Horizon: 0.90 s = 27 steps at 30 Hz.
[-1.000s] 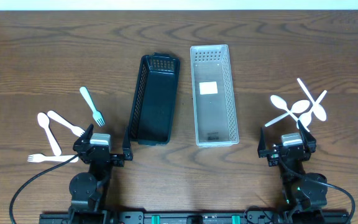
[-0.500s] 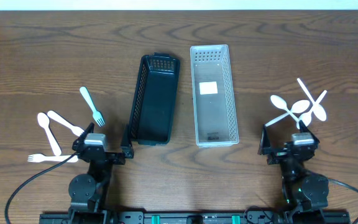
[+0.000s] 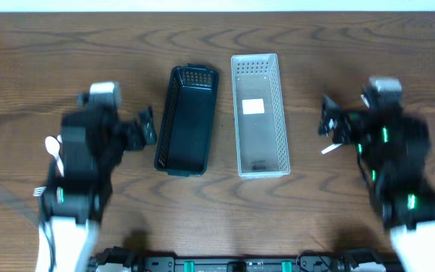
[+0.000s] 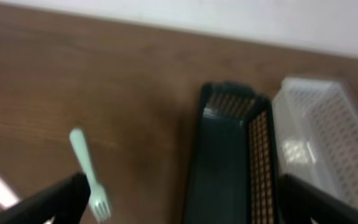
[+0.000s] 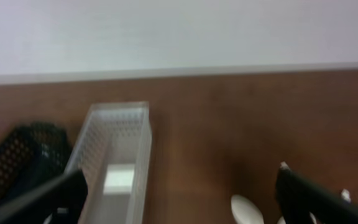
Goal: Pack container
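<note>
We have lifted both arms from rest, so the left hand point(image 3: 143, 128) and right hand point(image 3: 329, 125) now hang wide open and empty over the bench point(image 3: 51, 45), with fork point(image 4: 87, 171) and spoons point(image 5: 247, 210) unpicked outside the black basket point(image 3: 187, 121) and clear basket point(image 3: 259, 113).

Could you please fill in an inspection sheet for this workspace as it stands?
Surface: wooden table, bare wood.
Job's things: black basket and clear basket side by side, no cutlery inside; green fork left of the black one, white spoon right of the clear one.
Clutter: nothing seen.
Grippers: left gripper and right gripper open, holding nothing.
Cables: too blurred to tell.
Surroundings: white wall beyond the table.
</note>
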Tool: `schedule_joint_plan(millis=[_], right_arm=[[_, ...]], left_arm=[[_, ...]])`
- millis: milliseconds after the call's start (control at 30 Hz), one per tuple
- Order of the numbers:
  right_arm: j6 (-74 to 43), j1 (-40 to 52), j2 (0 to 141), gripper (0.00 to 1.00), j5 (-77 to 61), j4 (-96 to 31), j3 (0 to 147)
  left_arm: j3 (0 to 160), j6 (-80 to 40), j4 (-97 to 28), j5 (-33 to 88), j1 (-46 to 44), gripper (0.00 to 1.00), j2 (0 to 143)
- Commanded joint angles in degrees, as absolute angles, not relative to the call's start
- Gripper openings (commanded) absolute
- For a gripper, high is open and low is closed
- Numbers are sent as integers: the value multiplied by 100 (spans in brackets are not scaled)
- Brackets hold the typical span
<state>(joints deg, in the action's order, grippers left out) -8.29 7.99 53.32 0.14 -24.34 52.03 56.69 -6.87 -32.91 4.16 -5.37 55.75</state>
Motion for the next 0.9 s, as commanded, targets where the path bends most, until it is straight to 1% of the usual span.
schedule_joint_plan(millis=[0,33,100,200,233,300,333,367,433,467,500,533,567,600,700,867], right_arm=[[-460,740,6685,99,-331,-3409,6619],[-460,742,7065,99,-329,-3791,7006],[-471,740,7666,99,-318,-4171,7509],[-482,753,8267,99,-541,-4261,7697],[-482,753,8462,70,-541,-4261,7697],[-548,753,8783,24,-539,-4309,7697],[-670,753,8958,11,-539,-4346,7697],[-781,753,9102,6,-541,-4381,7697],[-919,753,9397,4,-539,-4421,7697],[-939,753,9529,4,-541,-4421,7697],[-941,755,9633,2,-545,-4421,7697],[-939,757,9745,1,-543,-4431,7697],[-939,757,9797,1,-543,-4440,7697],[-939,757,9876,1,-541,-4453,7697],[-939,757,10047,1,-541,-4475,7697],[-934,757,10184,1,-567,-4602,7693]], left_arm=[[7059,-128,-4346,447,-543,98,6886],[7349,-128,-4637,447,-543,98,7196],[7752,-54,-5006,327,-543,98,7743],[7817,-126,-5006,342,-543,98,8272],[7813,-106,-4998,340,-543,98,8425],[7813,-110,-4991,342,-543,98,8720],[7813,-110,-4991,344,-545,98,8875],[7813,-108,-4991,342,-545,98,9000],[7808,-108,-4989,340,-528,100,9286],[7808,-106,-4991,340,-510,80,9400],[7808,-106,-4993,338,-502,66,9515],[7806,-110,-4991,338,-478,43,9653],[7808,-110,-4991,340,-464,30,9751],[7806,-110,-4989,340,-456,15,9848],[7808,-110,-4987,340,-440,6,10116],[7804,-113,-4941,342,-440,6,10433]])
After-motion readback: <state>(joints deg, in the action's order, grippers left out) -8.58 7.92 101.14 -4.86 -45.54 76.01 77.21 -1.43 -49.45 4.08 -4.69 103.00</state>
